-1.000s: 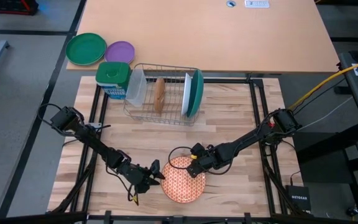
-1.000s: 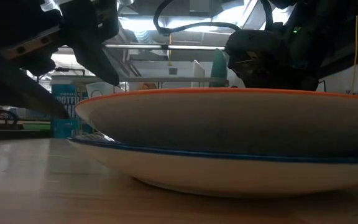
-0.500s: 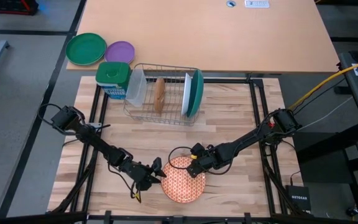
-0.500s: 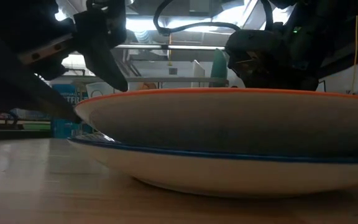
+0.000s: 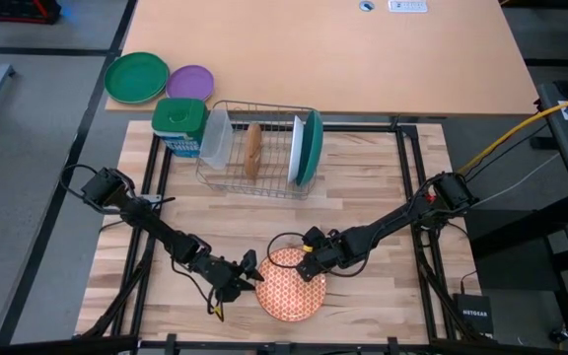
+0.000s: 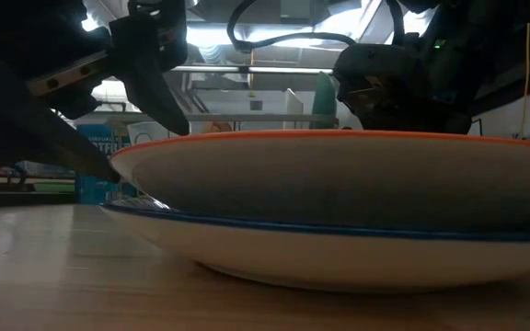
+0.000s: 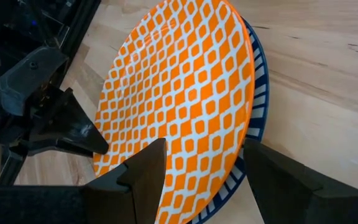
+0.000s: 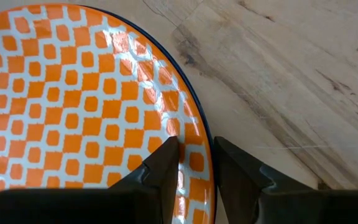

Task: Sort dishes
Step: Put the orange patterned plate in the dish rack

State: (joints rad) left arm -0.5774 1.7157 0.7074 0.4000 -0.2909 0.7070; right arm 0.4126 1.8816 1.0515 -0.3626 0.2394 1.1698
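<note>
The left pincer (image 7: 201,162) stands open astride the orange plate (image 5: 292,283) rim. The right pincer (image 8: 196,163) straddles the far rim, grip uncertain. Advise closing on the rim before lifting it clear of the blue-rimmed plate (image 7: 258,93) beneath.

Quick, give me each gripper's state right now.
Left gripper: open, fingers straddling the orange patterned plate's rim, not clamped.
Right gripper: open, narrow gap, straddling that plate's opposite rim.

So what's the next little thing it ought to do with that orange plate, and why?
Probably close the left tool on the orange patterned plate. Its fingers stand open on either side of the rim, and the right tool already straddles the opposite edge. A blue-rimmed plate lies underneath.
</note>
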